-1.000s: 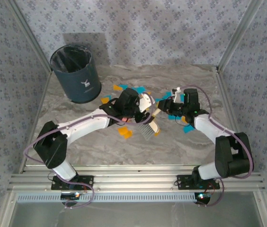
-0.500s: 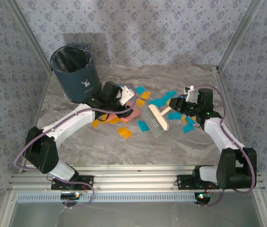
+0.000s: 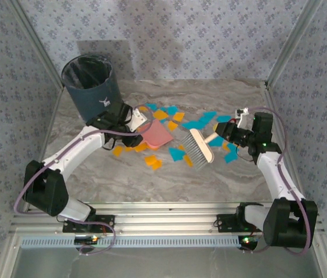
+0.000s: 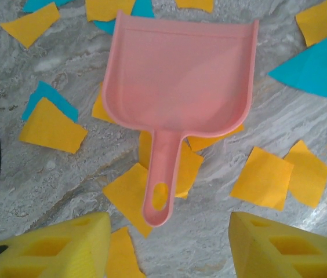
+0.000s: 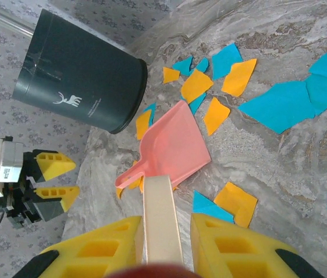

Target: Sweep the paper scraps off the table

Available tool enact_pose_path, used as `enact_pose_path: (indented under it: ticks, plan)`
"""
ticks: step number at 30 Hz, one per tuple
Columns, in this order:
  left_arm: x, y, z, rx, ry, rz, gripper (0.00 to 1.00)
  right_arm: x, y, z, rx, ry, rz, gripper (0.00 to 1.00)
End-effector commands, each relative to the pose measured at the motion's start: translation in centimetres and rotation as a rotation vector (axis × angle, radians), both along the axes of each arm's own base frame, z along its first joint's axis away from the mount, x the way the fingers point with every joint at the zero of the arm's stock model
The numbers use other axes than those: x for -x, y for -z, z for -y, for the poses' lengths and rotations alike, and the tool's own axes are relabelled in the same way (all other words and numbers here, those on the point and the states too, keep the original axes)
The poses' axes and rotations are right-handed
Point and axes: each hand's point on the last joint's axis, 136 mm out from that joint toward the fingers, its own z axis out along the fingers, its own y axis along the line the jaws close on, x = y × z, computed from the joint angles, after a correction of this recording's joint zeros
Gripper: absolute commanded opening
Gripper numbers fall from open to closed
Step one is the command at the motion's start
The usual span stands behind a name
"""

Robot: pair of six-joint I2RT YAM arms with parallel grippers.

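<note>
Top external view: the paper scraps (image 3: 177,154) lie flat on the table (image 3: 123,182) in a loose band whose long axis runs left to right, from just beside the dark bin (image 3: 92,87) at the far left across to the right gripper (image 3: 228,132). They point every which way, with no shared direction. They are small irregular pieces with straight cut edges, some orange-yellow and some cyan-blue. The cyan ones cluster more toward the right and far side, and the orange ones are thicker on the left. A pink dustpan (image 3: 157,135) rests in the middle of the band with its mouth turned toward the right and its handle toward the left arm. In the left wrist view several orange scraps (image 4: 52,126) are partly tucked under the dustpan's (image 4: 181,75) rear edge and handle. The left gripper (image 4: 169,230) is spread open, with a yellow finger to either side of the handle's end and gripping nothing. A brush (image 3: 200,147) is held in the air just right of the dustpan, its head set diagonally above the scraps with the bristles on its left side. The right gripper (image 5: 163,231) is clamped on the brush's pale handle (image 5: 160,208).
</note>
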Motion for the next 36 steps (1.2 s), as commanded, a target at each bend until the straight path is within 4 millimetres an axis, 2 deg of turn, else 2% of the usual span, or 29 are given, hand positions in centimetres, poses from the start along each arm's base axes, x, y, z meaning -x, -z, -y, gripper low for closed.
enact_pose_path:
  ticks: [1, 10, 21, 26, 36]
  plan:
    - [0.4, 1.0, -0.6, -0.024, 0.032, -0.035, 0.58, 0.8, -0.5, -0.2, -0.01, -0.021, 0.01, 0.0]
    - [-1.1, 4.0, -0.6, 0.048, 0.011, -0.095, 0.64, 1.0, -0.5, -0.1, -0.012, -0.018, 0.005, 0.0]
    - [-2.5, 7.7, -0.7, 0.014, 0.035, -0.126, 0.66, 1.0, -0.3, 0.0, -0.013, -0.012, -0.004, 0.0]
    - [-2.8, 9.0, -0.4, 0.008, 0.057, -0.149, 0.64, 1.0, -0.3, 0.0, -0.015, -0.012, -0.007, 0.0]
    - [-2.8, 10.4, 0.1, 0.018, 0.082, -0.164, 0.57, 1.1, -0.1, 0.0, -0.017, -0.008, -0.015, 0.0]
